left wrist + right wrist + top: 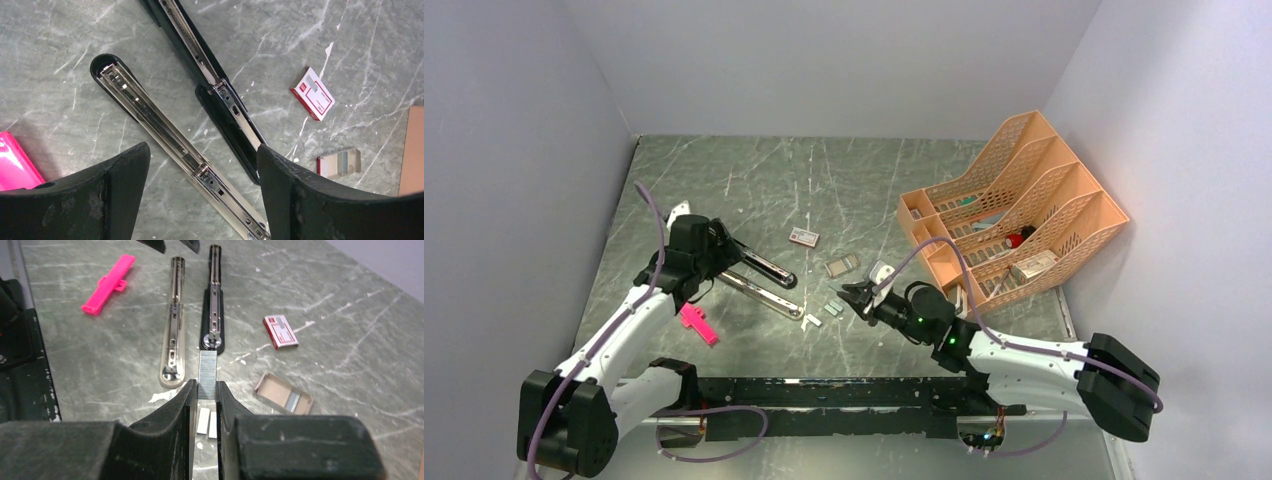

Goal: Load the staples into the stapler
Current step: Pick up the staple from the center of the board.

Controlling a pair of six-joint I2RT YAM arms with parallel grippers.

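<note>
The right jaws pinch the staples (207, 372), the strip jutting ahead toward the two opened staplers (214, 315) on the tabletop (350, 310), which lie between the widely parted left jaws.

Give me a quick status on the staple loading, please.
Left tool open above the opened staplers, empty. Right tool shut on a staple strip, lined up with one of the staplers. Nothing blocking.

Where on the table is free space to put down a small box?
Free: the far table strip behind the red box, left of the orange rack. Crowded: between the staplers and the right tool.
</note>
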